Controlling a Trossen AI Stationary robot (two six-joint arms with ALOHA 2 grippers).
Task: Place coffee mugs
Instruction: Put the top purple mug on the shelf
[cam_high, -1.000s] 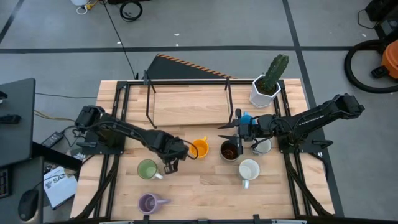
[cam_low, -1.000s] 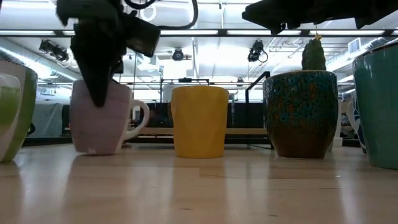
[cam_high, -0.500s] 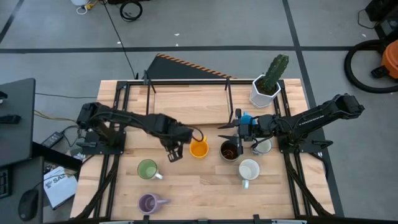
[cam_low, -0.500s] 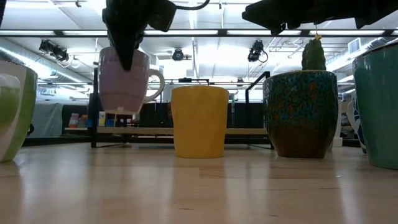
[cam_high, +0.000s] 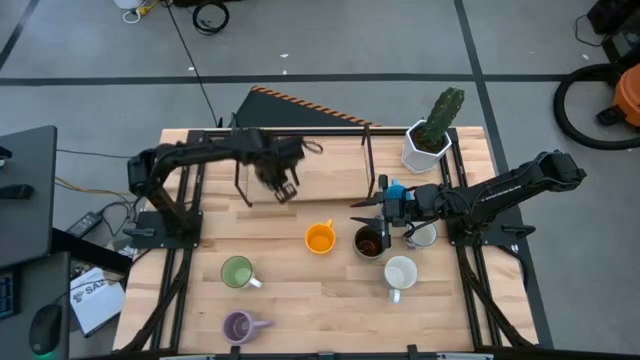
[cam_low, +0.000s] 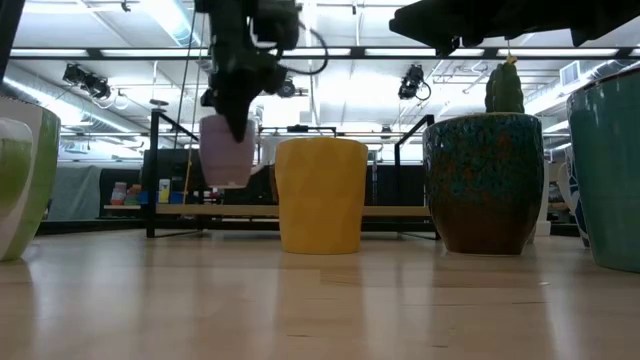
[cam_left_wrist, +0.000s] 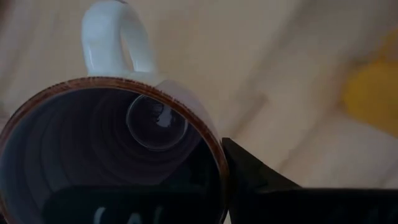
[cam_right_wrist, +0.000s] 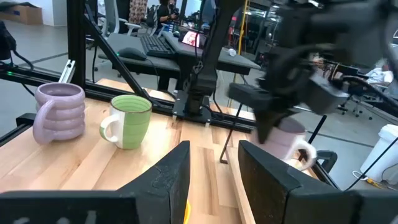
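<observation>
My left gripper (cam_high: 283, 181) is shut on a pale purple mug with a white handle (cam_low: 228, 150), held in the air over the far part of the table. It also shows in the right wrist view (cam_right_wrist: 283, 140). My right gripper (cam_high: 375, 215) is open and empty just above the dark brown mug (cam_high: 369, 242). The orange mug (cam_high: 319, 238), a white mug (cam_high: 400, 272), the green mug (cam_high: 238, 271) and a purple mug (cam_high: 238, 325) stand on their bases on the table. Another mug (cam_high: 424, 235) is partly hidden under my right arm. My left gripper holds the mug by its wall at the rim (cam_left_wrist: 214, 149), about a quarter turn round from the handle (cam_left_wrist: 115, 37). One finger (cam_left_wrist: 255, 177) is outside the wall and the other reaches inside the cup. The fingers come from above, pointing down. The mug hangs upright, clear of the table.
A black metal rack frame (cam_high: 240, 160) stands on the far half of the table, under and beside the held mug. A white faceted pot with a cactus (cam_high: 428, 145) stands at the far right corner. There is bare wood near the front edge between the purple and white mugs.
My left gripper has lifted the pale purple mug off the table from beside the green mug. It has carried the mug up and toward the far edge, past the orange mug, to the rack. The mug stays upright. My right gripper has kept still.
</observation>
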